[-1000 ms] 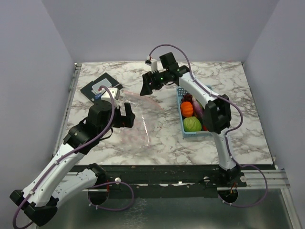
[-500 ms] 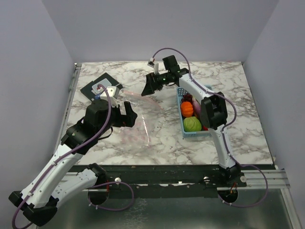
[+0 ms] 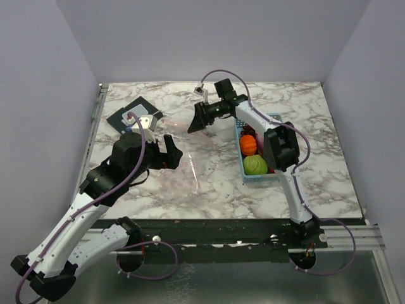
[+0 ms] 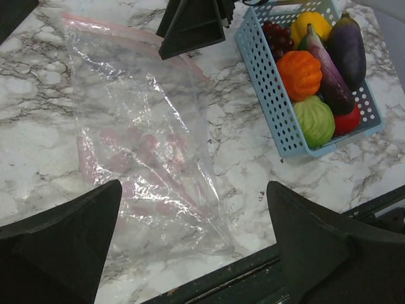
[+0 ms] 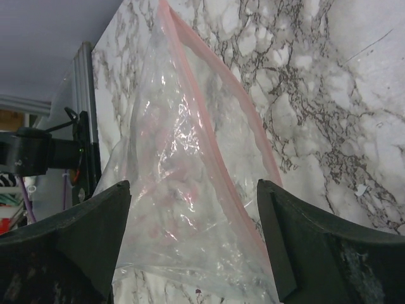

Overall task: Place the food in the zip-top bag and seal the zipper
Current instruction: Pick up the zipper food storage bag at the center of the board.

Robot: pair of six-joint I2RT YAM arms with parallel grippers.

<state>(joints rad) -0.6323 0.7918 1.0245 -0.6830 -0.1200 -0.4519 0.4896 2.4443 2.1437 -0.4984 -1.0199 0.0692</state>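
Zip-top bag (image 3: 183, 161) lies flat on the marble table (image 3: 316, 126), centre-left, clear & crinkled. Zipper (image 5: 218, 114) = thin pink strip along the bag's far edge, twd back of table.

Right gripper (image 3: 197, 119) sits low over that far end, jaws spread wide, gripping nothing. In the wrist view the zipper edge lies in the gap betw its fingers (image 5: 76, 240); can't tell if they touch the plastic.

Left gripper (image 3: 169, 154) is at the bag's left side, jaws fully apart, holding nothing. Bag shows betw its fingers (image 4: 57, 240).

Food is all in the light-blue basket (image 4: 272, 107), right of the bag & apart from it:
- cabbage (image 4: 312, 120) at near end, w/ tomato (image 4: 347, 120) just beside it
- pumpkin (image 4: 300, 74) mid-basket
- eggplants (image 4: 329, 76) along the right side
- grapes (image 4: 278, 35) & yellow piece (image 4: 310, 22) at far end

Black square pad (image 3: 133, 117) w/ a white bit on it sits back-left, behind the left gripper
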